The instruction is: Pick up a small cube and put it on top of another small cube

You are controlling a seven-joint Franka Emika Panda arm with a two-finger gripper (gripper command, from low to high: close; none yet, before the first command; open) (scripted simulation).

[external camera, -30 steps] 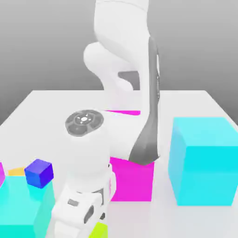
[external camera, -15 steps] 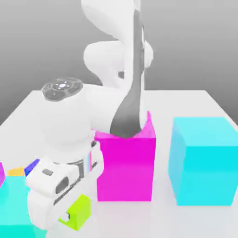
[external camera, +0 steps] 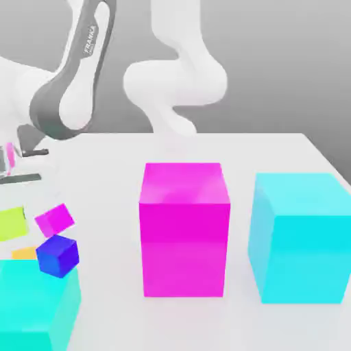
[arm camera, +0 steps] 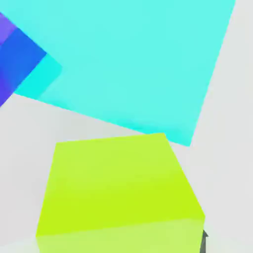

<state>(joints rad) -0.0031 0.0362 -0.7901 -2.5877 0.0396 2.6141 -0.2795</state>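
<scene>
Transport is the step in hand: the small lime cube (external camera: 11, 223) hangs off the table at the far left edge of the exterior view, level with the middle of the frame, just below the arm's hand end. In the hand view the same cube (arm camera: 118, 190) sits close to the camera in the lower half of the frame. The grip itself cannot be made out, so whether the fingers are clamped on it cannot be told, though a cube in mid-air suggests they are. A small magenta cube (external camera: 55, 219) lies just right of it, and the small blue-purple cube (external camera: 57, 256) rests on the cyan block (external camera: 34, 308) at lower left. The next move calls for centring the lime cube over one small cube, lowering squarely, then letting go.
</scene>
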